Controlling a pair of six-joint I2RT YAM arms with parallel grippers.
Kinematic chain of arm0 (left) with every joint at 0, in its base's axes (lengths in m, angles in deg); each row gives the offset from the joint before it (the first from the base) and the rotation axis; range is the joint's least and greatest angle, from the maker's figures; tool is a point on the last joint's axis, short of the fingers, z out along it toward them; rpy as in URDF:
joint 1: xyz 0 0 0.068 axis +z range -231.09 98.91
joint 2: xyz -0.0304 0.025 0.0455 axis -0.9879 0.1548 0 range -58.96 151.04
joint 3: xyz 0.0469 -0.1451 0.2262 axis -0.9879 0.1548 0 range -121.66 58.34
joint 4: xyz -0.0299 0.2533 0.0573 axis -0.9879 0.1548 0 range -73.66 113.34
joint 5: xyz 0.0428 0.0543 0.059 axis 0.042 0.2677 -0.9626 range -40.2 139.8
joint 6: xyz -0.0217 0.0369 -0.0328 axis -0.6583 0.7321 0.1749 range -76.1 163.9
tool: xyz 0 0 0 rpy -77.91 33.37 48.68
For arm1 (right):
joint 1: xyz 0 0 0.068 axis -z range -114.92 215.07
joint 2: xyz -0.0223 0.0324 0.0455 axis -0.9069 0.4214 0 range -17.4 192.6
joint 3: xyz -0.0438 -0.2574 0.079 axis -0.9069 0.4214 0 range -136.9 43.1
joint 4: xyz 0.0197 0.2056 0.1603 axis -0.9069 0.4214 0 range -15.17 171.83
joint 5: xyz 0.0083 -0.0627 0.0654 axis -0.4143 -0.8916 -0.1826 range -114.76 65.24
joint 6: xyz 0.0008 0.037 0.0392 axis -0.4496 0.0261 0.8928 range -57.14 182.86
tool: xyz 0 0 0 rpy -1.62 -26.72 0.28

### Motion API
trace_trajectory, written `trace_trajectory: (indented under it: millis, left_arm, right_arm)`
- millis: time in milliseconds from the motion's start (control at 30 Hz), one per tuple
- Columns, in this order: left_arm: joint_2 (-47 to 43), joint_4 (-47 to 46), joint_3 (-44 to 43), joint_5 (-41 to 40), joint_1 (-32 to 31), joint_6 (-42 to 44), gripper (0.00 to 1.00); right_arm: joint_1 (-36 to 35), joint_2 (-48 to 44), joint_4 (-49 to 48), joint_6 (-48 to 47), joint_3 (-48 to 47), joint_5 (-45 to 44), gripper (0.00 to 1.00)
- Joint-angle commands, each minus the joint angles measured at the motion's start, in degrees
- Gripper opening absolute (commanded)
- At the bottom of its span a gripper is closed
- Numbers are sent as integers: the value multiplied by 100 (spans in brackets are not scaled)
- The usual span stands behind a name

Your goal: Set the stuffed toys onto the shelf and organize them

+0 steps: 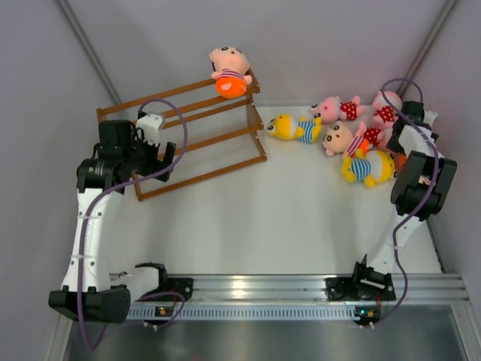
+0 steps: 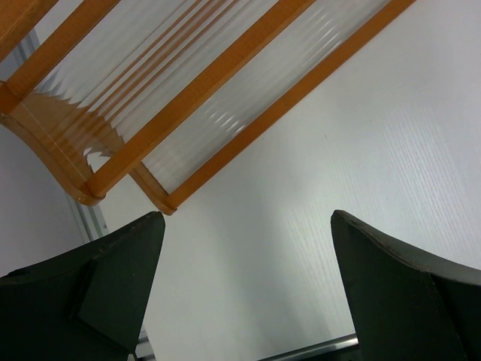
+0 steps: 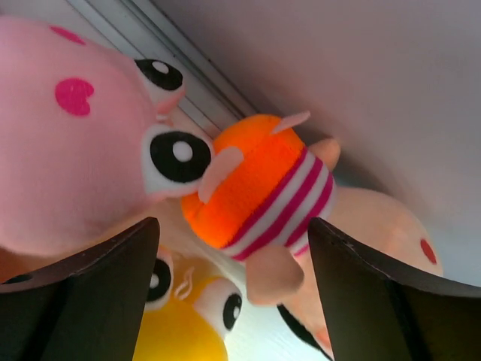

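Note:
The brown wooden shelf stands at the back left, and one peach-faced stuffed toy in orange shorts sits on its top tier. The other stuffed toys lie in a heap at the back right: a yellow one, pink ones, a peach one and another yellow one. My right gripper hangs over this heap, open, its jaws either side of a doll's orange shorts and striped shirt. My left gripper is open and holds nothing, beside the shelf's lower rails.
Grey walls close in the table at the back and on both sides; the right wall is close behind the heap. A metal rail with both arm bases runs along the near edge. The left arm's purple cable loops in front of the shelf.

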Motion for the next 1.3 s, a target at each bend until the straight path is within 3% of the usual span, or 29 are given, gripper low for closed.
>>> trace_trajectory:
  millis: [0, 167, 300, 333, 367, 467, 633, 767, 867, 933, 1133, 1267]
  left_arm:
    - [65, -10, -327, -7, -13, -52, 98]
    - [180, 16, -503, 36, -13, -52, 98]
    - [119, 16, -530, 63, -22, -26, 98]
    - [101, 25, -530, 63, -13, -17, 98]
    - [84, 51, -521, 89, -13, 0, 98]
    - [74, 121, -512, 220, -22, 36, 98]
    - [180, 166, -565, 546, -22, 18, 98]
    - [57, 209, -688, 941, -22, 18, 98]
    - [-83, 280, -627, 1223, -31, 18, 98]
    - [-189, 341, -600, 1337, -31, 27, 98]
    - [-478, 534, -767, 1855, -31, 220, 98]
    - [-698, 701, -1022, 3075, -31, 492, 98]
  right_arm:
    - [-22, 325, 131, -183, -388, -306, 79]
    - [-31, 11, -307, -78, 306, -456, 76]
    - [-13, -96, -431, -60, 517, -447, 58]
    - [-5, -96, -440, -77, 544, -473, 51]
    - [13, -88, -440, -77, 562, -560, 31]
    - [31, -280, -309, -77, 667, -596, 0]
    - [-136, -1788, -545, -217, 1194, -500, 0]
    - [-662, -2880, -458, -937, 1195, -290, 0]
    - [-1549, -3531, -388, -1908, 1063, -80, 0]
    - [-2524, -3969, -378, -2508, 1036, 176, 0]
    - [-4757, -4921, 104, -3487, 1019, 1975, 0]
    - [-5671, -5203, 35, -3488, 1080, 4191, 0]
